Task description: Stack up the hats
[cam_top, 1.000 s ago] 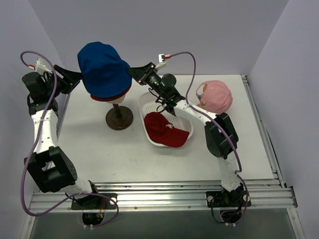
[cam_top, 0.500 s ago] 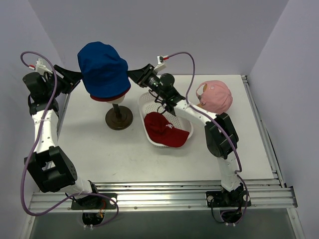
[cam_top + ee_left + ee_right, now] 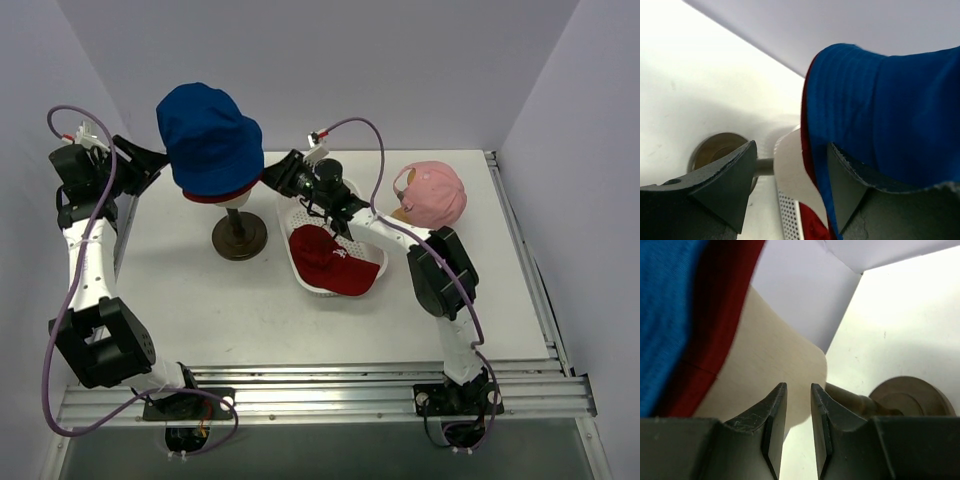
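A blue bucket hat sits over a dark red bucket hat on the cream mannequin head. A red peaked cap lies in the white basket. A pink peaked cap lies on the table at the right. My left gripper is open beside the blue hat's left side; in the left wrist view the blue brim lies by one finger. My right gripper is narrowly open and empty, just right of the head below the brims.
The head stands on a dark wooden post with a round base, also seen in the right wrist view. Walls close in the table at the back and both sides. A metal rail runs along the front edge.
My right gripper has dropped from the blue hat's brim level to below it, beside the mannequin head. The left gripper and the hats have hardly moved.
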Controlling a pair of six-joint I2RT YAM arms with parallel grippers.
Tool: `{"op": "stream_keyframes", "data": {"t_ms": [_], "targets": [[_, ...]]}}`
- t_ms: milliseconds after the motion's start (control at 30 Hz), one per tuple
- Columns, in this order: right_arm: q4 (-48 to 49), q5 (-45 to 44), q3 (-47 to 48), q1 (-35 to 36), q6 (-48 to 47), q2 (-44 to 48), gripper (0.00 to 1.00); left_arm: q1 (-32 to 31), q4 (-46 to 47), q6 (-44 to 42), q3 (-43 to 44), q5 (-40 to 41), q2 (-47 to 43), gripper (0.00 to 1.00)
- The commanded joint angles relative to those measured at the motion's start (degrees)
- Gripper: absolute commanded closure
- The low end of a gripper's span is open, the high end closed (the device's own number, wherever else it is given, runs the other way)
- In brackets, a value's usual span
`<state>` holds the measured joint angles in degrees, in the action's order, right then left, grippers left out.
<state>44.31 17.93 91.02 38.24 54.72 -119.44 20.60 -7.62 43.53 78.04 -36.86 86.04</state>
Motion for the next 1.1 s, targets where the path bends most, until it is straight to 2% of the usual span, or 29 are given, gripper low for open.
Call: {"op": "stream_keyframes", "data": {"t_ms": [0, 100, 200, 433, 567, 667, 767, 800, 833, 900, 933, 1067], "targets": [[1.4, 0.4, -1.9, -0.4, -1.7, 6.1, 0.77, -0.8, -11.4, -7.4, 4.9, 6.3, -4.2, 0.33], [-0.9, -1.1, -3.3, -0.6, -4.1, 8.8, 0.77, -0.7, -17.1, -10.8, 7.3, 13.0, -6.3, 0.32], [-3.1, -3.0, -5.1, -1.0, -5.9, 11.3, 0.77, -0.6, -19.7, -12.2, 8.3, 16.4, -7.9, 0.31], [-11.1, -6.0, -9.3, -1.1, -14.0, 17.9, 0.74, -2.6, -19.6, -14.9, 6.0, 17.9, -14.8, 0.3], [-16.3, -10.7, -14.8, -0.9, -19.3, 23.7, 0.72, -6.6, -20.7, -17.4, 2.7, 19.7, -19.7, 0.26], [-16.7, -13.0, -20.5, -0.1, -22.7, 29.5, 0.67, -11.2, -21.6, -18.4, 0.1, 21.1, -23.6, 0.14], [-19.5, -17.0, -24.0, 1.7, -25.4, 35.1, 0.62, -18.6, -21.5, -18.8, -2.0, 24.6, -26.9, 0.04], [-20.7, -17.7, -24.1, 2.3, -26.0, 37.2, 0.61, -20.7, -22.2, -19.2, -1.8, 26.4, -27.3, 0.06], [-22.2, -19.1, -24.1, 2.5, -26.8, 38.0, 0.6, -25.6, -23.1, -20.1, -0.8, 27.8, -27.2, 0.06], [-26.3, -20.8, -24.0, 3.2, -27.3, 40.4, 0.57, -29.2, -25.3, -20.3, -0.1, 31.3, -27.2, 0.06], [-27.4, -21.0, -24.0, 3.4, -27.5, 41.2, 0.55, -33.0, -25.7, -20.3, -0.2, 32.5, -27.4, 0.06], [-36.2, -25.0, -23.1, 3.6, -27.7, 45.7, 0.43, -42.0, -25.2, -19.6, -2.9, 38.1, -29.2, 0.06]]}}
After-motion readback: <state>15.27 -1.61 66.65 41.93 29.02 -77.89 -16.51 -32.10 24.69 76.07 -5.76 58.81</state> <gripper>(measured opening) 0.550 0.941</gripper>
